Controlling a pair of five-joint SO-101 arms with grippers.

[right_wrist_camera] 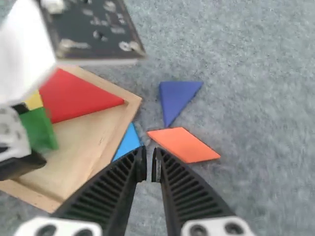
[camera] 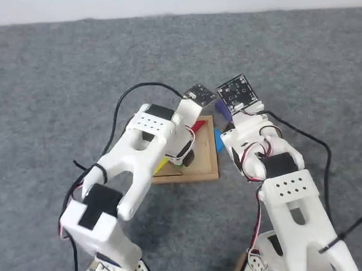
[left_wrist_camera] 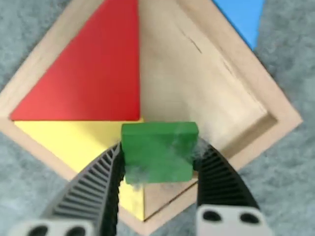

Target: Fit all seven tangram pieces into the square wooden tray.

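Green piece (left_wrist_camera: 158, 152) pinched in left gripper (left_wrist_camera: 160, 164), over bare wood of tray (left_wrist_camera: 231, 98), beside yellow triangle (left_wrist_camera: 74, 140). Red triangle (left_wrist_camera: 93, 78) seated touching yellow. Light blue triangle (right_wrist_camera: 129, 141) on carpet (camera: 72, 68) just beside tray's right rim. Orange parallelogram (right_wrist_camera: 183, 144) and dark blue triangle (right_wrist_camera: 176, 96) lie farther right. Right gripper (right_wrist_camera: 148, 162) pressed together, holding nothing, near light blue triangle.

Wooden tray (camera: 189, 175) at centre of grey surface (camera: 55, 88). Left arm (camera: 145, 150) comes in from 7 o'clock and covers most of the tray. Red piece (camera: 199, 127) shows at tray's 1 o'clock, yellow piece (camera: 161, 167) at 8 o'clock. Right arm (camera: 282, 178) comes in from 5 o'clock. Light blue piece (camera: 219, 142) just beside tray's 3 o'clock edge; dark blue piece (camera: 224, 116) off its 1 o'clock corner.
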